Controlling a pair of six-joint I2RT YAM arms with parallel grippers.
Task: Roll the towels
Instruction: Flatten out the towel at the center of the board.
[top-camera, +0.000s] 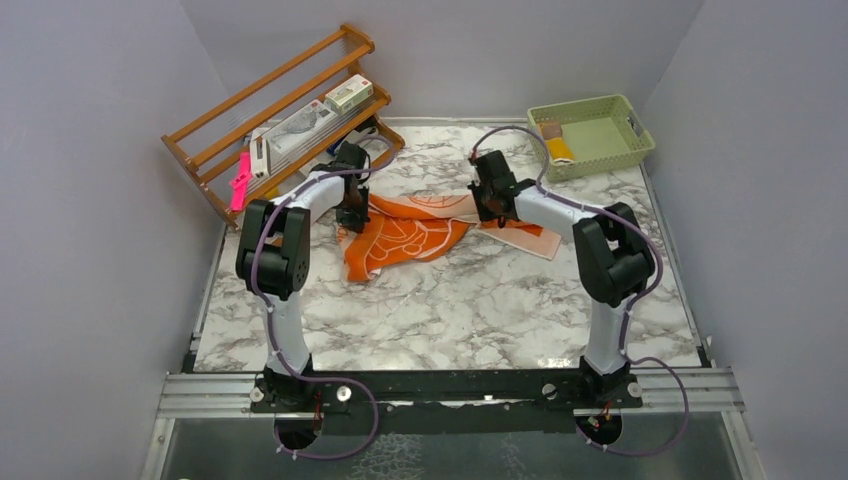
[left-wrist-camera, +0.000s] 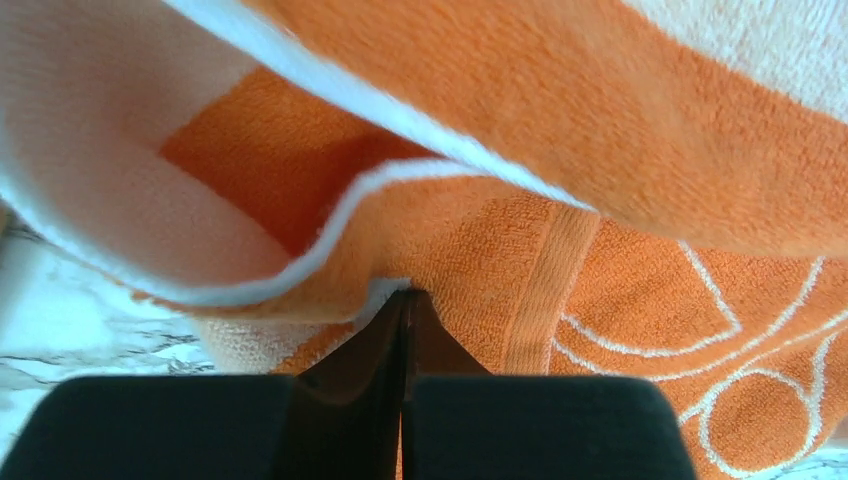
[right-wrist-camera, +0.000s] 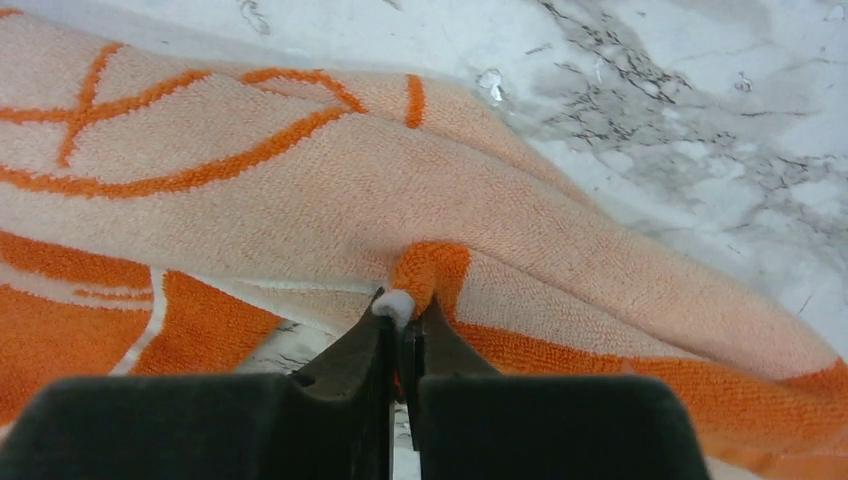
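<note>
Orange towel (top-camera: 405, 235): terry cloth with a nubby looped pile, matt; it has a flatter woven band and a white stitched hem.
Table top (top-camera: 450, 310): marble-patterned, smooth, faint sheen.
Rack (top-camera: 270, 88): wood, orange-brown varnish, glossy.
Basket (top-camera: 600, 165): pale green plastic, latticed, matt.
Base rail (top-camera: 200, 395): bare metal, brushed.
Left gripper (left-wrist-camera: 405, 300), right gripper (right-wrist-camera: 400, 315): black, smooth, dull plastic look.

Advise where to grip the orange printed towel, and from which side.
Likely the white-trimmed hem, not the limp middle: the orange towel lies crumpled on the marble table, and a thin edge suits a two-finger pinch. Come down from above, one gripper toward each end. The right gripper is shut on the towel.
</note>
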